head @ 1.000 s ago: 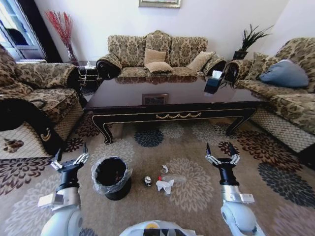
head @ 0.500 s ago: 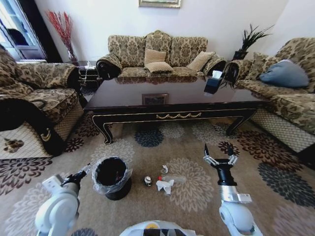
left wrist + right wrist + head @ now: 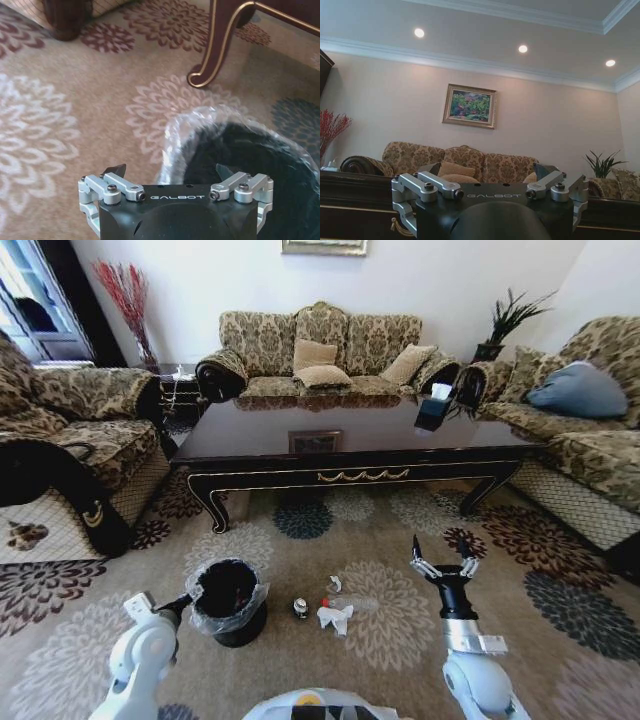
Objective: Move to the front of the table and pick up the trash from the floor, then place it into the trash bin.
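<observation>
- The large low rectangular coffee table of dark glossy wood [image 3: 350,435] stands across the middle of the head view, at 12 o'clock from the robot; a gold scroll ornament marks its front apron; one curved leg with a gold edge [image 3: 220,45] appears in the left wrist view.
- The small round black trash bin with a crinkly clear plastic liner over its rim [image 3: 228,600] stands upright on the patterned floral carpet [image 3: 300,530], at about 10 o'clock from the robot's base; its rim and dark inside [image 3: 240,150] lie just under the left gripper in the left wrist view.
- The trash lies on the carpet just beside the bin, on its 3 o'clock side: a small round can [image 3: 300,608], then a crumpled white tissue [image 3: 335,617], a clear plastic bottle with a red cap [image 3: 348,603] and a small white scrap [image 3: 335,583]; the pieces are close together; whether the tissue touches the bottle I cannot tell.
- The left gripper [image 3: 172,172] is low, at the 9 o'clock side of the bin, pointing toward the bin rim; its fingers are spread apart and hold nothing.
- The right gripper [image 3: 440,558] stands upright at about 2 o'clock from the robot's base, well apart from the trash; its fingers [image 3: 437,185] are spread wide and empty.
</observation>
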Controlling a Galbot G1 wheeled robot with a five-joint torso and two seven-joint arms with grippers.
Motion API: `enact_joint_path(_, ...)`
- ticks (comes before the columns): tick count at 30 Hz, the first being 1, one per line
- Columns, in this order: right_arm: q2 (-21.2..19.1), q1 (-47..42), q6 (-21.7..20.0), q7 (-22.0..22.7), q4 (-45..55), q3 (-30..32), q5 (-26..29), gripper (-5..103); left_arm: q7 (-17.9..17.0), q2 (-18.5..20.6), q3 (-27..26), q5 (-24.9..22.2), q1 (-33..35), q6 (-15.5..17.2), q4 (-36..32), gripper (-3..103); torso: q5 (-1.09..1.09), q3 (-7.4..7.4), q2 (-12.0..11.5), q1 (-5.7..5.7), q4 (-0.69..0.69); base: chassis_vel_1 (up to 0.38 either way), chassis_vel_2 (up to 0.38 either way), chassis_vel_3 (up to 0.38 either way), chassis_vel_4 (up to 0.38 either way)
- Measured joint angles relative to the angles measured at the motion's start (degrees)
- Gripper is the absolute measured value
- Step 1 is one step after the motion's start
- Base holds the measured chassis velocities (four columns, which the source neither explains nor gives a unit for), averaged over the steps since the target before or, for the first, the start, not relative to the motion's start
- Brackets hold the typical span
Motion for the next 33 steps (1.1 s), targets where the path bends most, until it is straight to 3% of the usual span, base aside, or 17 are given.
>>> enact_joint_path(9,0.33,-0.45,0.46,0.01,0.01,-0.12,-0.24,100,1.86,-1.43,2.20,1.73,-1.29,-1.62,4.47,98,0.00,0.00,0.00,0.00,0.00,0.000,0.000,0.000,0.000)
enact_joint_path(10,0.33,-0.44,0.60,0.01,-0.05,-0.13,-0.24,100,2.12,-1.65,2.36,2.54,-1.22,-1.98,4.68,91,0.00,0.00,0.00,0.00,0.00,0.000,0.000,0.000,0.000)
enact_joint_path(13,0.33,-0.37,0.76,0.01,-0.23,-0.24,-0.24,100,2.21,-1.82,2.55,3.26,-1.14,-2.16,4.90,85,0.00,0.00,0.00,0.00,0.00,0.000,0.000,0.000,0.000)
enact_joint_path(18,0.38,-0.26,0.82,0.02,-0.32,-0.53,-0.24,100,2.28,-2.07,2.71,4.19,-1.09,-2.54,5.11,63,0.00,0.00,0.00,0.00,0.00,0.000,0.000,0.000,0.000)
enact_joint_path(22,0.38,-0.23,0.83,0.22,-0.45,-0.54,-0.40,100,2.28,-2.09,2.71,4.46,-0.98,-2.65,4.98,52,0.00,0.00,0.00,0.00,0.00,0.000,0.000,0.000,0.000)
enact_joint_path(23,0.35,-0.21,0.84,0.40,-0.48,-0.54,-0.44,100,2.24,-2.09,2.65,4.60,-0.85,-2.67,4.86,41,0.00,0.00,0.00,0.00,0.00,0.000,0.000,0.000,0.000)
enact_joint_path(25,0.33,-0.19,0.84,0.51,-0.50,-0.54,-0.44,100,2.21,-2.09,2.56,4.67,-0.78,-2.68,4.78,41,0.00,0.00,0.00,0.00,0.00,0.000,0.000,0.000,0.000)
enact_joint_path(28,0.28,0.07,0.84,0.79,-0.60,-0.61,-0.45,100,2.07,-2.04,2.19,4.91,-0.49,-2.70,4.50,24,0.00,0.00,0.00,0.00,0.00,0.000,0.000,0.000,0.000)
enact_joint_path(29,0.28,0.07,0.84,0.79,-0.60,-0.61,-0.45,100,2.07,-2.04,2.19,4.91,-0.49,-2.70,4.50,24,0.00,0.00,0.00,0.00,0.00,0.000,0.000,0.000,0.000)
enact_joint_path(31,0.26,0.33,0.84,1.11,-0.85,-0.86,-0.43,100,2.05,-1.90,1.85,5.08,-0.25,-2.70,4.36,14,0.00,0.00,0.00,0.00,0.00,0.000,0.000,0.000,0.000)
enact_joint_path(33,0.25,0.51,0.84,1.35,-1.06,-1.07,-0.40,100,1.98,-1.83,1.59,5.17,-0.09,-2.70,4.23,14,-0.01,0.00,0.00,0.00,-0.01,0.000,0.000,0.000,0.000)
